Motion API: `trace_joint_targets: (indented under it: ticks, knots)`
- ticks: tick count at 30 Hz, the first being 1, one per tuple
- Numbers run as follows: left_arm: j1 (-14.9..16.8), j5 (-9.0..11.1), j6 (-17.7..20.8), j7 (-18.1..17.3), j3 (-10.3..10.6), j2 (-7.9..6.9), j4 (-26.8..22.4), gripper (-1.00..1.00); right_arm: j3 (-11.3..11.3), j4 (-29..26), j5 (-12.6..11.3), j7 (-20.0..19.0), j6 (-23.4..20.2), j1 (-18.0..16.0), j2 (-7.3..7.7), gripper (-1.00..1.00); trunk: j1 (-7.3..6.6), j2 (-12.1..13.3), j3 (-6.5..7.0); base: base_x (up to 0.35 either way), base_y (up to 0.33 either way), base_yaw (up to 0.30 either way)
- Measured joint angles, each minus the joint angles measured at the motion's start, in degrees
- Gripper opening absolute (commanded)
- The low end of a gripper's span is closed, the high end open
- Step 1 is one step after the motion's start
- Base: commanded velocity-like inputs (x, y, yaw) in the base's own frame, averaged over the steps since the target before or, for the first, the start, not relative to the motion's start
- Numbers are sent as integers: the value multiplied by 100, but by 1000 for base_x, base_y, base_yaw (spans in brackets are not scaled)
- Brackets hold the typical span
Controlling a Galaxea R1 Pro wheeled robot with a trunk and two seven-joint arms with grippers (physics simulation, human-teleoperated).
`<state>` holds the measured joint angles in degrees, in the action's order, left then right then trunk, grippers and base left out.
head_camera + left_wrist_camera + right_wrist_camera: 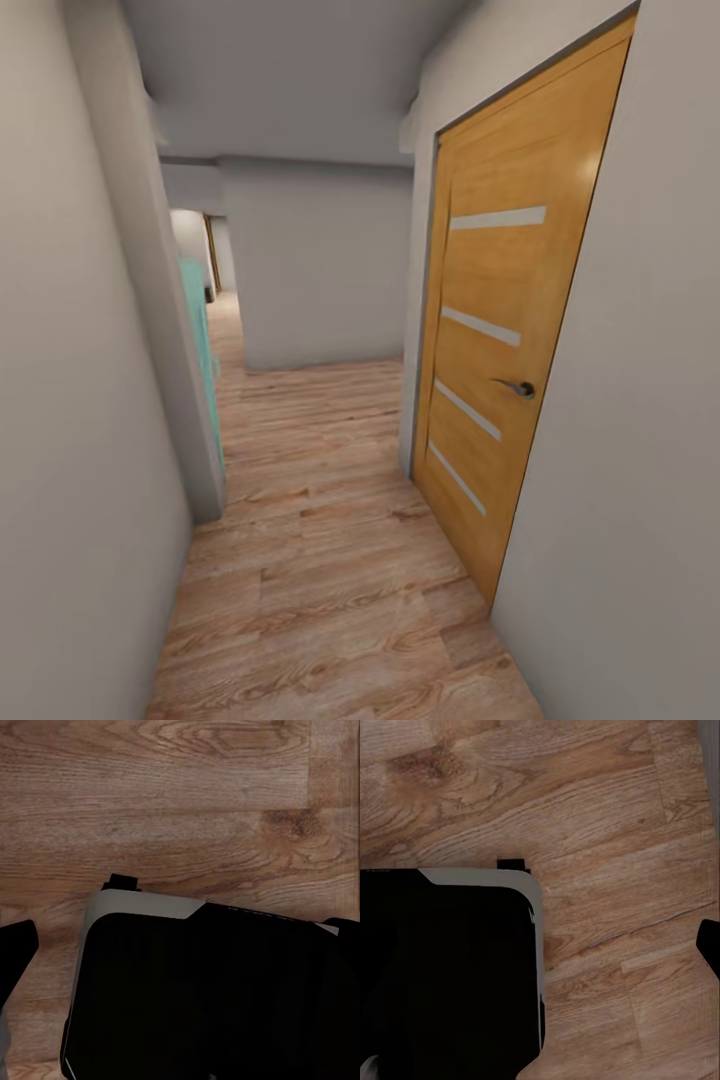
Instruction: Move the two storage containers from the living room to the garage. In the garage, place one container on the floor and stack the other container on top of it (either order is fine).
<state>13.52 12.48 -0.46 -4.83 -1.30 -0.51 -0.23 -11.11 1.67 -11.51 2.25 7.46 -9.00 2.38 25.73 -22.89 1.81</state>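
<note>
Nearest, each wrist view looks down on the robot's black base (202,997) over wood planks (607,817); one dark fingertip (710,945) edges each picture, so neither gripper's state can be told. Ahead, a corridor: wooden door (495,350) right, teal panel (200,340) left, grey wall (320,270) beyond. No bin appears.

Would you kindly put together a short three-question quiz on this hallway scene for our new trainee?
1. True or false: the wooden door on the right stands closed.
2. What covers the floor? A) grey concrete B) wood planks C) carpet
3. Fill in: the door carries four pale horizontal ____ and a metal handle.

Key: 1 true; 2 B; 3 strips.
</note>
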Motion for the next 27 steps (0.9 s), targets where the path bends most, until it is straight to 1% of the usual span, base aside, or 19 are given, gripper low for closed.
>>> trace_joint_targets:
  ticks: [27]
  knots:
    - [0,-3,-2,0,0,-9,0,100,0,0,0,-26,4,0,3,100,0,0,0,324,0,0]
